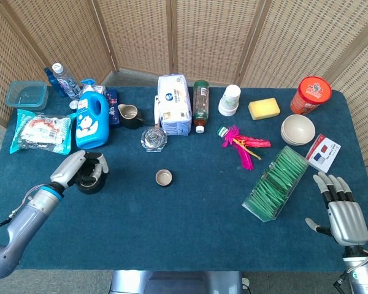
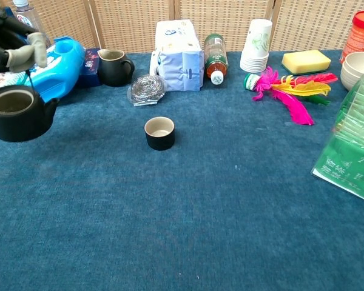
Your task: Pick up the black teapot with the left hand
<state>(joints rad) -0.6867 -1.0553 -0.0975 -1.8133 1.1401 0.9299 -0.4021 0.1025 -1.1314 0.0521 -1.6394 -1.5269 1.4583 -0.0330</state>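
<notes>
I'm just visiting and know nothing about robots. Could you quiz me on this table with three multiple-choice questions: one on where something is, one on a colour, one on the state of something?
1. Where does the yellow sponge lie?
A. far edge, by the red tub
B. beside the detergent
C. under the feathers

2. What colour is the detergent jug?
A. green
B. blue
C. white

3. What is the left hand doing?
A. resting flat
B. holding the black teapot
C. pointing upward

Answers: 1 A, the sponge sits left of the tub. 2 B, its body is bright blue. 3 B, the hand grips the handle and the pot hangs from it.
</notes>
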